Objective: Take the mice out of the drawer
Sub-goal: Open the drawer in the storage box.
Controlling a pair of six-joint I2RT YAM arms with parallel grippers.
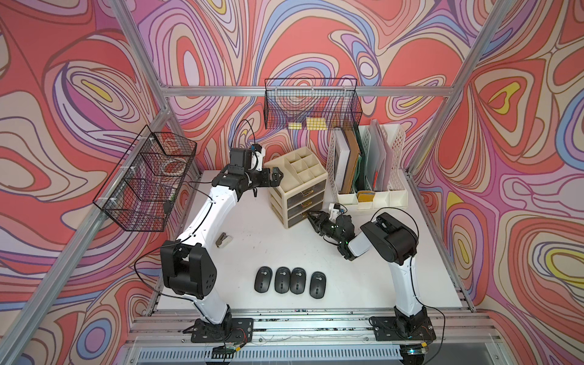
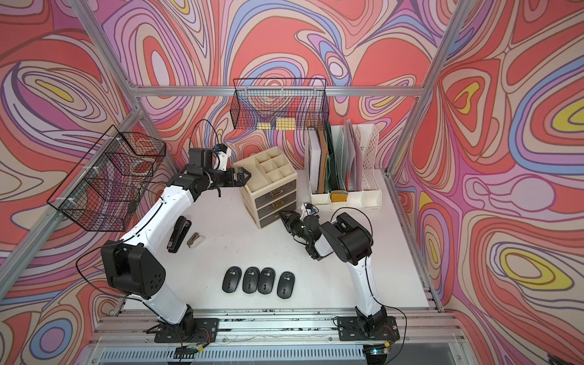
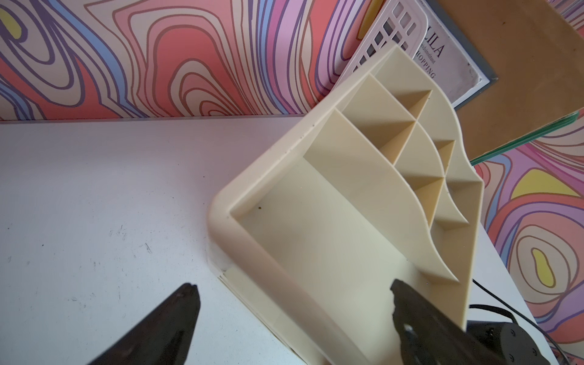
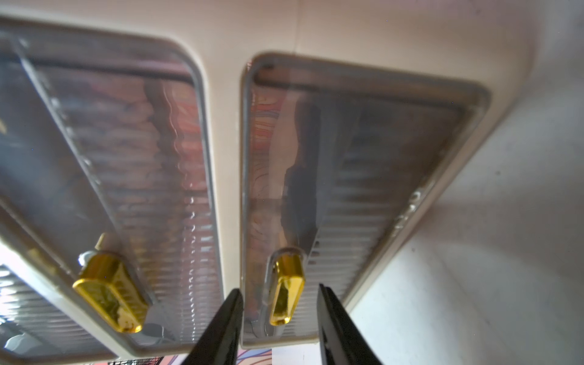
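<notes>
Several black mice point(image 1: 282, 280) point(image 2: 251, 280) lie in a row on the white table near its front edge. The drawer point(image 1: 297, 220) point(image 2: 268, 218) point(image 4: 363, 151) is the lowest of the cream organiser point(image 1: 297, 186) point(image 2: 268, 183) point(image 3: 331, 237) and looks pushed in. What it holds is blurred behind its smoky front. My right gripper point(image 1: 311, 217) point(image 2: 283, 215) point(image 4: 279, 289) is open, one jaw on each side of the drawer's gold handle point(image 4: 287, 275), with a gap on both sides. My left gripper point(image 1: 278, 174) point(image 2: 244, 174) point(image 3: 294, 294) is wide open astride the organiser's top corner rim.
A black stapler point(image 2: 178, 234) and a small grey staple remover point(image 1: 222, 239) point(image 2: 195, 239) lie by the left arm. A white file rack point(image 1: 369, 189) stands right of the organiser. Wire baskets hang at the left point(image 1: 145, 180) and at the back point(image 1: 311, 104).
</notes>
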